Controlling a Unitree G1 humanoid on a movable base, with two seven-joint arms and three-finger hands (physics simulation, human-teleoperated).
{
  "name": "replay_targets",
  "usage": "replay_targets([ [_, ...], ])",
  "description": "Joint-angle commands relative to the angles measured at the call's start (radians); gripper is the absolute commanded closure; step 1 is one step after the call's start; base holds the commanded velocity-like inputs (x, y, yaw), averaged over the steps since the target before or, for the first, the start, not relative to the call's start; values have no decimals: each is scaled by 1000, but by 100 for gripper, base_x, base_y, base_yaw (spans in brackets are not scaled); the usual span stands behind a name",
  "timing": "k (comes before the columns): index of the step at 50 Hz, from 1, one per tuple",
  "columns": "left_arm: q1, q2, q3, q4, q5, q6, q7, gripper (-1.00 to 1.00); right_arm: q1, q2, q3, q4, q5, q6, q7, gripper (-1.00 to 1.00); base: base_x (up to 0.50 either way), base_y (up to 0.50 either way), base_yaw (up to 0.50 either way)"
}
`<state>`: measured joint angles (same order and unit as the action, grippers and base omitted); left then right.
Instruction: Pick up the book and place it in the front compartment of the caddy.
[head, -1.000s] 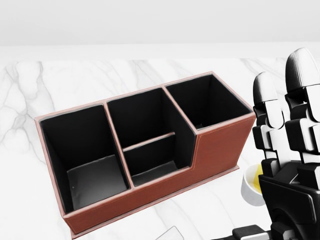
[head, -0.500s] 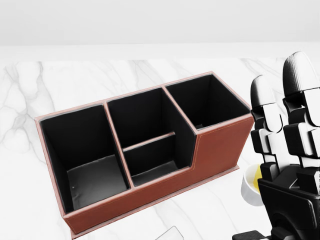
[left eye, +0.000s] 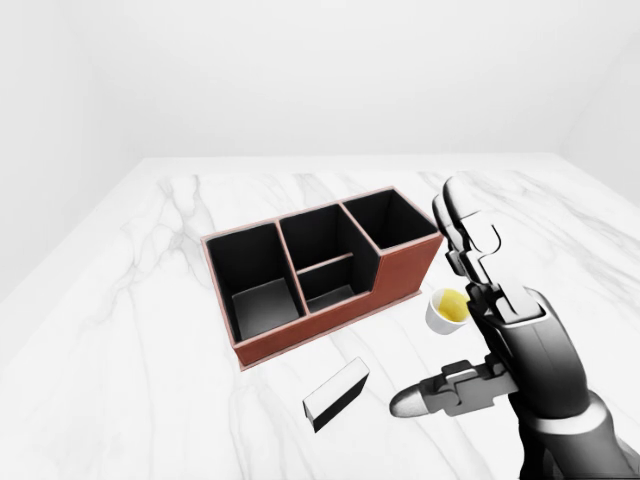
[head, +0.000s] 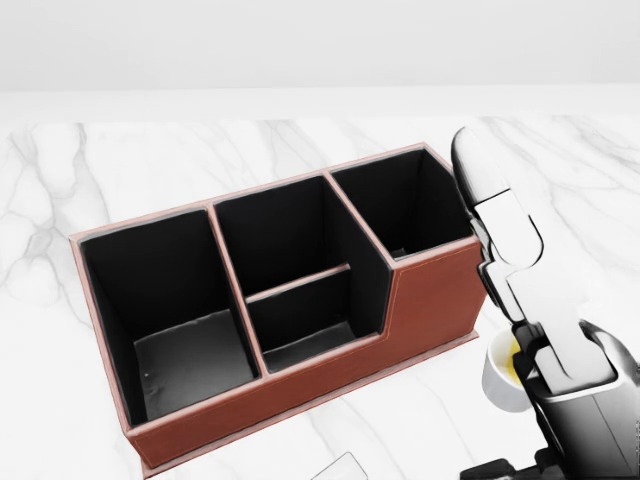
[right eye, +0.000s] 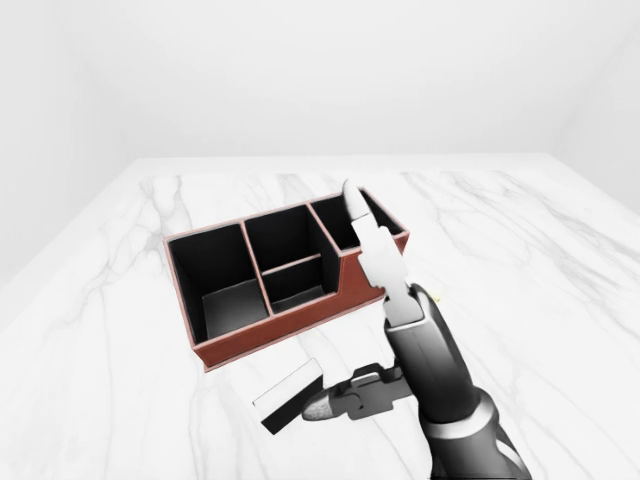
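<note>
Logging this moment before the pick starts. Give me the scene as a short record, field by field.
surface: white marble table
caddy: brown, black inside, four open compartments, all empty
book: stands upright on the table below the caddy in the left-eye view, not held
cup: small white cup with yellow contents, right of the caddy
right hand: open, raised right of the book, fingers spread, touching nothing
left hand: not in view
task state: book not yet picked up
</note>
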<state>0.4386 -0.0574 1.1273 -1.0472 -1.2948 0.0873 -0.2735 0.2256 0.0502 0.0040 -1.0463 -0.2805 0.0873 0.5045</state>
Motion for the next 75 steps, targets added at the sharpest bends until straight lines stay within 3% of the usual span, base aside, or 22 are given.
replay_targets([
  [1, 1, 1, -15, 0, 12, 0, -1, -100, -156, 225, -168, -1, -272, 0, 194, -100, 0, 0, 0],
  [3, 1, 2, -16, 0, 12, 0, 0, -100, -171, 260, -185, -1, -302, 0, 194, -100, 0, 0, 0],
  [9, 1, -2, -40, 0, 40, 0, -4, -100, -257, 212, -268, -1, -350, 0, 194, -100, 0, 0, 0],
  [13, 10, -11, -67, 0, 62, 0, -16, -100, -305, 131, -308, -1, -324, 0, 194, -100, 0, 0, 0],
  [21, 10, 5, -102, 0, 80, 0, 2, -100, -320, 52, -325, -1, -313, 0, 194, -100, 0, 0, 0],
  [32, 11, 3, -117, 0, 94, 0, 0, -100, -381, 15, -370, -1, -360, 0, 194, -100, 0, 0, 0],
  [38, 19, 11, -137, 0, 100, 0, 7, -100, -394, 13, -404, -1, -378, 0, 194, -100, 0, 0, 0],
  [49, 48, 57, -192, 0, 102, 0, 44, -100, -444, 73, -467, -1, -487, 0, 194, -100, 0, 0, 0],
  [57, 40, 63, -169, 0, 86, 0, 53, -100, -449, 56, -475, -1, -505, 0, 194, -100, 0, 0, 0],
  [75, 31, 31, -158, 0, 99, 0, 23, -100, -391, 109, -530, 0, -503, 0, 194, -100, 0, 0, 0],
])
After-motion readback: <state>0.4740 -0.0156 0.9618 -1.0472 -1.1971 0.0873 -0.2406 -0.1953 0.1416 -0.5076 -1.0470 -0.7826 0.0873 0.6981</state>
